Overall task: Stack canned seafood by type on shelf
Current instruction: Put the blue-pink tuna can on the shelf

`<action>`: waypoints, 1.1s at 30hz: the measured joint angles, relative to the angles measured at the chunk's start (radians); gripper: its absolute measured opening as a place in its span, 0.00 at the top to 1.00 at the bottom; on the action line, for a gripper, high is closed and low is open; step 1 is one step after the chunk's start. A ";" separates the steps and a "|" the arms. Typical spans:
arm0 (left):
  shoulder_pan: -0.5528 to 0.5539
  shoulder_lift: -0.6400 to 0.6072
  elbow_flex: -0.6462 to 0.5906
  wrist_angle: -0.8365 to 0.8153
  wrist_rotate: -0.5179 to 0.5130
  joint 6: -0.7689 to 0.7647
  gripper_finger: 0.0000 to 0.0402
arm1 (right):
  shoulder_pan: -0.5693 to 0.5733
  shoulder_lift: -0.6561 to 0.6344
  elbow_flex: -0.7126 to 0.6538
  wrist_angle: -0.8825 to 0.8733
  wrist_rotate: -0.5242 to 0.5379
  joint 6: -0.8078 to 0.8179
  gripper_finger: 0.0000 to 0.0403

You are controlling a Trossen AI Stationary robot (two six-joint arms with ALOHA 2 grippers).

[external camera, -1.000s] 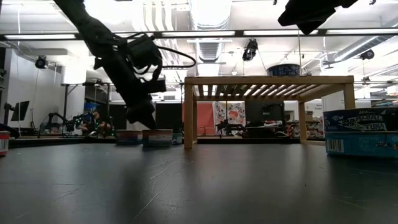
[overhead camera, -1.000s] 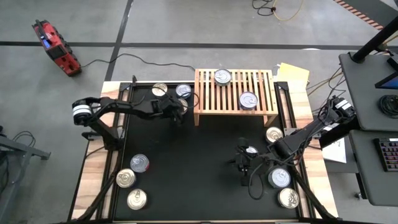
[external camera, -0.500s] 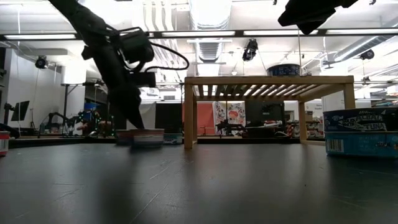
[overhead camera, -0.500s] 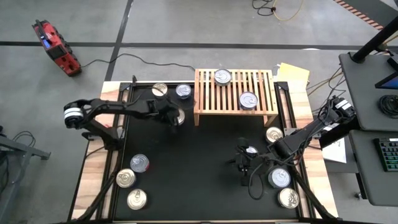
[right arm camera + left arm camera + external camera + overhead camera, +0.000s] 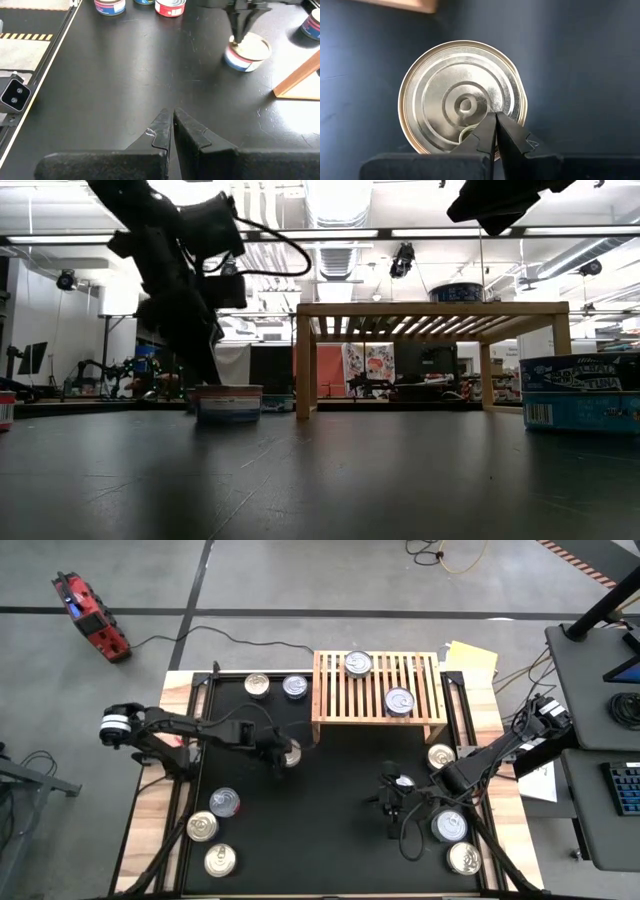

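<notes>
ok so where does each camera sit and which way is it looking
High: above the table, straight down; both arms, shelf.
Low: at mat height, level across toward the room; left arm over a can.
Left wrist: behind the shut left pincer, tips on that can's lid.
Right wrist: behind the shut right pincer, looking across the mat.
Shared: the right wrist view also shows the left pincer on the same can.

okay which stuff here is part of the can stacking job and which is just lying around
Part of the job:
- cans on the mat, like the one under the shut left claw
- two cans on the shelf
- right claw, shut, waiting

Just lying about:
- red device on the floor
- yellow cable
- papers behind the shelf
</notes>
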 joint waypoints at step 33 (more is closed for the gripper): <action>-0.317 -0.194 -0.093 0.524 -0.008 -0.043 1.00 | -0.087 0.049 -0.055 0.187 0.169 0.320 0.97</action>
